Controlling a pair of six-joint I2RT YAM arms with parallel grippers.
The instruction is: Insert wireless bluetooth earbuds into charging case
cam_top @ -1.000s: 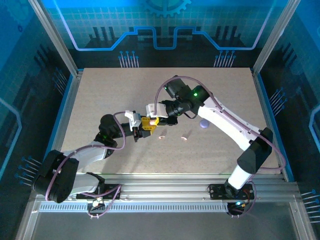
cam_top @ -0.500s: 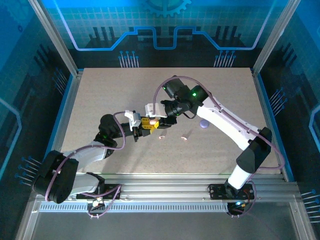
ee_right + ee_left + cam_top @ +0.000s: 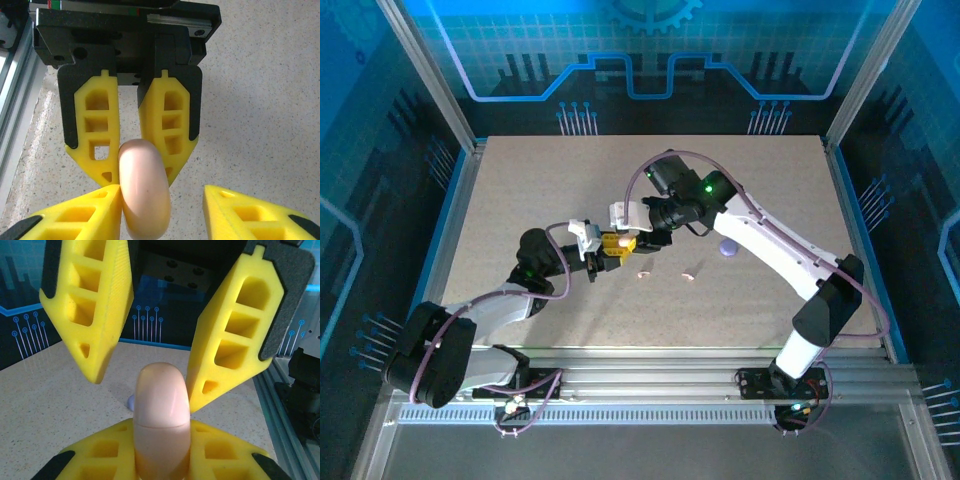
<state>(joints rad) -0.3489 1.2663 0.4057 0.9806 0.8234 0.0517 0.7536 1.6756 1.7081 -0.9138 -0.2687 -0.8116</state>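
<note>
Clamps the pink case (image 3: 161, 410) upright in the left gripper (image 3: 137, 172), fingers narrow and pressed against its two sides, seemingly clear of the table (image 3: 520, 200). Holds the right gripper (image 3: 161, 194) part open about the same case, one finger touching its side, the other apart, gripping nothing. Shows a seam line across the pink case with no gap, so reads as lid shut, with the opening not yet done on that judgement. Leaves two pale pink earbuds (image 3: 642, 273) lying on the table on the arm-base side of the pink case, one near and almost below it, the other further off to its right; counts neither as inserted. Places a lilac case (image 3: 726, 247) well to the right of the pink case, beyond the right wrist. Puts the task early, with opening, picking up each bud and seating it all left to do. Offers bare tabletop on every side of the pink case, broadest to its left and on its far side, with frame posts and the near rail well away. Crowds only the spot at the pink case itself, with four yellow fingers packed close together there.
</note>
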